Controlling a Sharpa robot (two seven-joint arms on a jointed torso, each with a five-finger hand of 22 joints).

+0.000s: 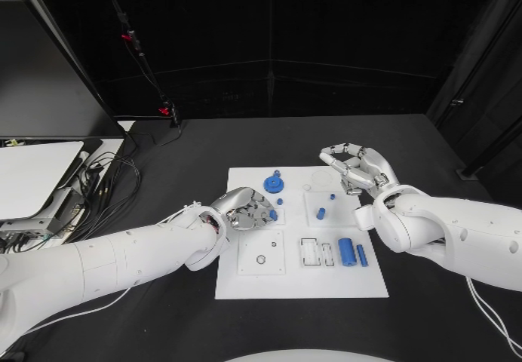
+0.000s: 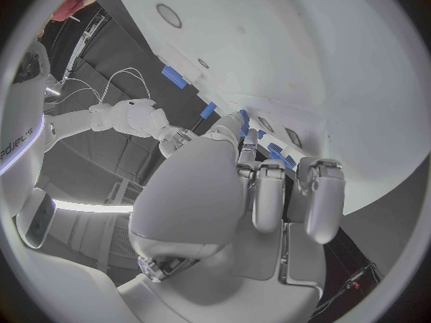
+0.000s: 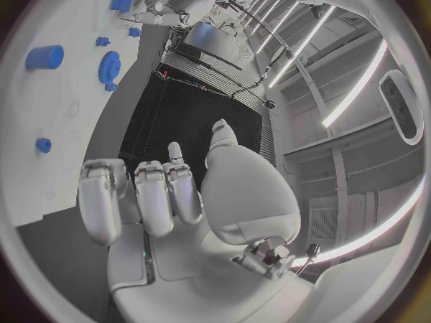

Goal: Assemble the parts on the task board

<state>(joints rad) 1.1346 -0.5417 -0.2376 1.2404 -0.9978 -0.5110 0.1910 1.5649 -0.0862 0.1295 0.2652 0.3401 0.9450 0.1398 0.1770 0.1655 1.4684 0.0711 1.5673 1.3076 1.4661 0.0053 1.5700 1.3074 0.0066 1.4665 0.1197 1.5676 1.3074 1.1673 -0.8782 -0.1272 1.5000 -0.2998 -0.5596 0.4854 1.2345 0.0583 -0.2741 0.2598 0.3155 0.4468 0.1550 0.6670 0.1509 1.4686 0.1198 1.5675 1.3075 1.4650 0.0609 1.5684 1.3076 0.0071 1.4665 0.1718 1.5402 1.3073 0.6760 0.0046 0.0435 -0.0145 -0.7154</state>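
Note:
The white task board (image 1: 305, 275) lies mid-table. My left hand (image 1: 246, 209) hovers over its left part, fingers curled around a small blue ridged part (image 2: 273, 149), which also peeks out as the blue part (image 1: 272, 215) at the fingertips. My right hand (image 1: 354, 170) hangs above the board's far right corner with fingers curled in and nothing in them (image 3: 148, 194). On the board are a blue gear (image 1: 273, 183), a small blue peg (image 1: 280, 201), a blue piece (image 1: 322, 213), a blue cylinder (image 1: 346, 251) and a thin blue bar (image 1: 362, 255).
A white tray (image 1: 32, 170) and loose cables (image 1: 103, 170) lie at the table's left. Empty outlined slots (image 1: 317, 251) and a round hole (image 1: 261, 259) mark the board's near half. Black table (image 1: 327, 139) stretches behind the board.

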